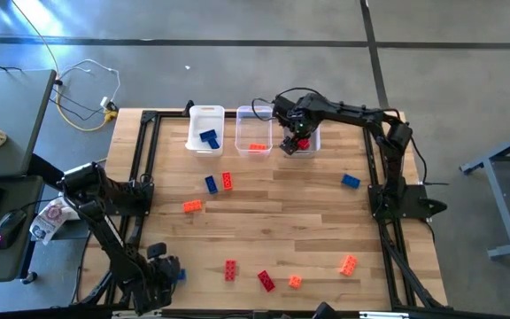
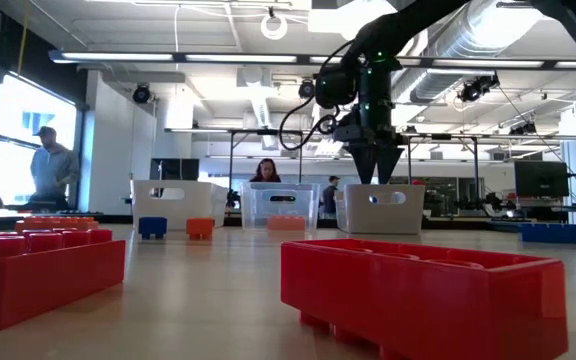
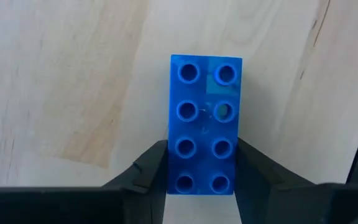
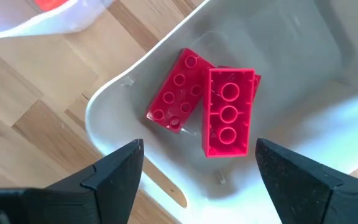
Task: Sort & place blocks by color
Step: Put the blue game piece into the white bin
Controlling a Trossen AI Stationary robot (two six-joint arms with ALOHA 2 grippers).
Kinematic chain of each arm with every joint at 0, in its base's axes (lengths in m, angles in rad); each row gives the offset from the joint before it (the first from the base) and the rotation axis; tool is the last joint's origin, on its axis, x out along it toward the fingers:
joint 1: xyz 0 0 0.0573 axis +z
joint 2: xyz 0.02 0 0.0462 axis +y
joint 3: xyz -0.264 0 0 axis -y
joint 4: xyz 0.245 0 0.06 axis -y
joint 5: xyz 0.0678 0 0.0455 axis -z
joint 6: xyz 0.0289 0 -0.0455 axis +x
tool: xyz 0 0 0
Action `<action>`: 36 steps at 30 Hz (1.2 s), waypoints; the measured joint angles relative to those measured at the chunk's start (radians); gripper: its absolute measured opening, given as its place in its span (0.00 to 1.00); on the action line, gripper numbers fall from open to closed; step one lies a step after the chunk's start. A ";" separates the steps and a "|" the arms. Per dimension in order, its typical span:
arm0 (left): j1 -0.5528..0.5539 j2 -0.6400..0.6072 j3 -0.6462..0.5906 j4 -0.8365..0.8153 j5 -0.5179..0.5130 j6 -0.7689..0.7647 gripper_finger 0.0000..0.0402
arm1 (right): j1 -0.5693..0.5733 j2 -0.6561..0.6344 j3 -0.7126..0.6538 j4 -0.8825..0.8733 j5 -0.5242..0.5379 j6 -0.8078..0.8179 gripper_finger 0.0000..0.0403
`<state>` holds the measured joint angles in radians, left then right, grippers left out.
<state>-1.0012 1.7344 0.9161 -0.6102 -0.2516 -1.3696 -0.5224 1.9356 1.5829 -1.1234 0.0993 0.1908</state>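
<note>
My left gripper [image 1: 168, 270] is near the table's near left corner, shut on a blue block [image 3: 204, 118] that lies studs up. My right gripper [image 1: 295, 140] hangs open and empty over the right bin [image 4: 110, 93], which holds red blocks [image 4: 176, 93]. The left bin [image 1: 206, 115] holds two blue blocks [image 1: 209, 137] and the middle bin [image 1: 255, 115] an orange one [image 1: 257, 147]. Loose on the table lie blue [image 1: 211, 183], red [image 1: 227, 181], orange [image 1: 192, 206], blue [image 1: 351, 181], red [image 1: 230, 269], red [image 1: 266, 281], orange and orange [image 1: 295, 281] [image 1: 349, 264] blocks. My left gripper pinches the blue block between its two fingers, one on each long side [image 3: 169, 168], at the end nearest the wrist. The fingers lie along the block, whose far end sticks out past the fingertips. I cannot tell whether the block rests on the table or is lifted clear.
The three bins stand in a row at the table's far edge. A black frame rail [image 1: 144, 159] runs along the table's sides. Bare wood lies in the table's middle [image 1: 282, 221]. People stand in the room behind [image 2: 53, 165].
</note>
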 joint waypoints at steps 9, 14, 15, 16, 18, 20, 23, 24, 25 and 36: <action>0.017 -0.044 -0.005 -0.104 -0.128 -0.024 0.28 | 0.003 -0.090 0.000 -0.004 -0.003 -0.020 0.73; 0.060 -0.097 -0.004 -0.234 -0.188 -0.025 0.28 | 0.024 -0.126 0.001 -0.008 -0.023 -0.020 0.73; 0.071 -0.112 -0.004 -0.258 -0.194 -0.022 0.28 | 0.032 -0.131 0.001 -0.012 -0.032 -0.019 0.73; 0.081 -0.130 -0.004 -0.283 -0.204 -0.016 0.28 | 0.041 -0.134 0.001 -0.014 -0.038 -0.019 0.73; 0.107 -0.162 -0.004 -0.332 -0.228 -0.004 0.28 | 0.063 -0.138 0.001 -0.015 -0.056 -0.016 0.73; 0.136 -0.198 -0.004 -0.383 -0.259 0.017 0.28 | 0.091 -0.141 0.001 -0.017 -0.057 -0.016 0.73; 0.190 -0.265 -0.003 -0.459 -0.306 0.061 0.28 | 0.138 -0.142 0.001 -0.021 -0.059 -0.014 0.73; 0.210 -0.287 -0.003 -0.485 -0.319 0.078 0.28 | 0.153 -0.142 0.001 -0.022 -0.059 -0.012 0.73; 0.229 -0.310 -0.003 -0.511 -0.335 0.097 0.28 | 0.168 -0.142 0.001 -0.022 -0.059 -0.010 0.73; 0.525 -0.558 -0.003 -0.673 -0.478 0.388 0.28 | 0.336 -0.142 0.001 -0.016 -0.059 0.072 0.73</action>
<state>-0.4762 1.1763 0.9131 -1.2830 -0.7294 -0.9820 -0.1866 1.7931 1.5841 -1.1393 0.0406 0.2628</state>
